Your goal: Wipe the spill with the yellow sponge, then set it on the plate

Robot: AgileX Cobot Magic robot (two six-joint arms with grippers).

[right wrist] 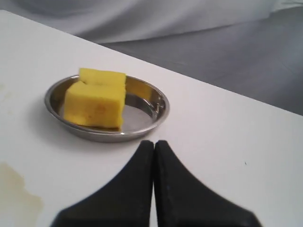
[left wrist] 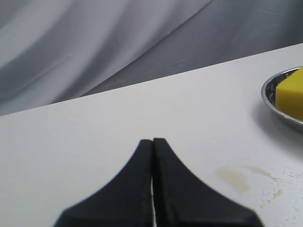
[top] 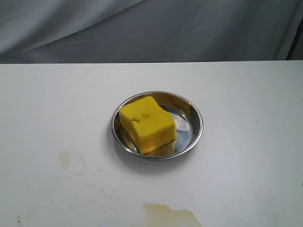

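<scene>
The yellow sponge lies in the plate, a shiny steel dish in the middle of the white table. An amber puddle of spill shows in the exterior view. Neither gripper appears in the exterior view. In the right wrist view my right gripper is shut with nothing in it, a short way off the plate that holds the sponge. My left gripper is also shut and empty, over bare table. The plate's rim and a corner of the sponge sit at that view's edge.
A wide, pale brownish wet patch lies at the table's front edge, also in the right wrist view. A fainter stain with thin streaks marks the front left, seen near the left gripper. Grey cloth hangs behind.
</scene>
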